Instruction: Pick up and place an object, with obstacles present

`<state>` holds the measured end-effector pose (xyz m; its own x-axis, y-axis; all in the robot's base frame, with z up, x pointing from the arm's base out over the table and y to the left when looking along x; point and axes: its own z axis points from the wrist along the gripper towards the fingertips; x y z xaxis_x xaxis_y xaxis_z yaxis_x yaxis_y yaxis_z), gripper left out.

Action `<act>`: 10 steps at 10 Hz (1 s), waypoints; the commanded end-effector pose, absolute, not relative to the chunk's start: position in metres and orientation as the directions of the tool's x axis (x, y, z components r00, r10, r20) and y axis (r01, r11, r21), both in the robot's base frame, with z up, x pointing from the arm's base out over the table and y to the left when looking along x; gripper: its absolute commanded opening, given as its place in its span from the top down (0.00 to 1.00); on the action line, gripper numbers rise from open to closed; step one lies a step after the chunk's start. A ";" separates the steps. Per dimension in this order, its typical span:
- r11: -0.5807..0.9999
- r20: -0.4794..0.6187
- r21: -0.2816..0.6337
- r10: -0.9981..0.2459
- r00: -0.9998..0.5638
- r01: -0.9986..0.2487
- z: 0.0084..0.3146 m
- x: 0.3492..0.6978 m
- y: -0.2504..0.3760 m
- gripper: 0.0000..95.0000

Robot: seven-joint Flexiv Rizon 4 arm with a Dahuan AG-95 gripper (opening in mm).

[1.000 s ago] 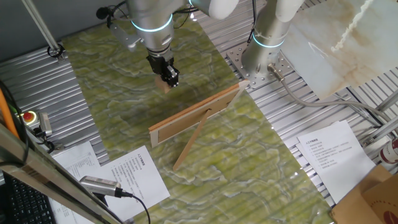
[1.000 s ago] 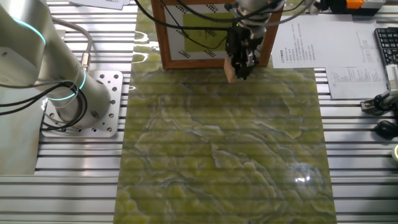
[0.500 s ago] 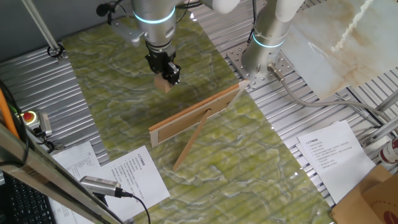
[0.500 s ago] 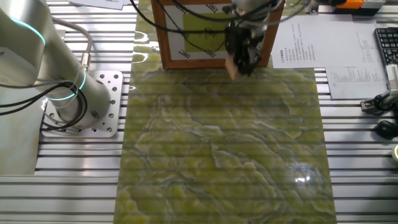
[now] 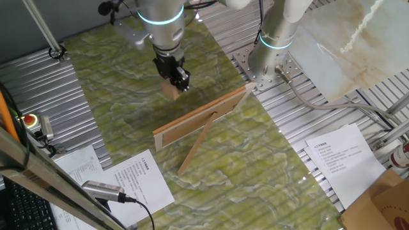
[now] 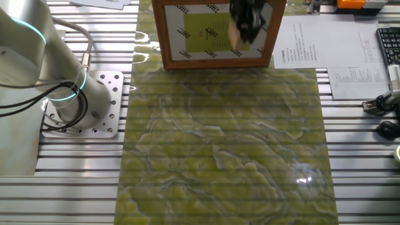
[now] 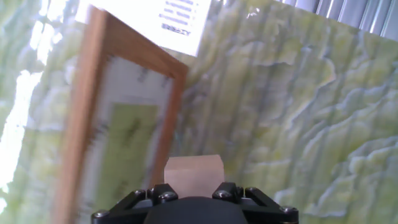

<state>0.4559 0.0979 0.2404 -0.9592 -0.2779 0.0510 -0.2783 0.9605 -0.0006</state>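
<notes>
Gripper (image 5: 181, 81) clamped on cube (image 5: 170, 90), now lifted higher and nearer the board (image 5: 203, 116) than before; ready to clear it.

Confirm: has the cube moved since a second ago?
Yes. The cube, held in the gripper, rose from the frame's bottom edge to its upper half.

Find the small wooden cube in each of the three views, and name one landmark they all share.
One fixed view: the cube is upper centre, held in the hand.
The other fixed view: top edge, right of centre, in front of the framed board.
Hand view: bottom centre.
Shared landmark: the framed board.
</notes>
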 end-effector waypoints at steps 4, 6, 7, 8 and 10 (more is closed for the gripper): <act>0.935 0.077 -0.080 -0.341 -0.937 -0.347 0.248 0.463 0.116 1.00; 0.916 0.081 -0.083 -0.387 -0.918 -0.393 0.248 0.463 0.116 1.00; 0.905 0.063 -0.087 -0.413 -0.909 -0.417 0.248 0.463 0.116 1.00; 0.902 0.056 -0.082 -0.420 -0.906 -0.423 0.248 0.463 0.116 1.00; 0.896 0.066 -0.083 -0.432 -0.900 -0.436 0.263 0.459 0.115 1.00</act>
<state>0.4592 0.1138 0.2627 -0.8970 -0.4378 0.0616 -0.4418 0.8929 -0.0869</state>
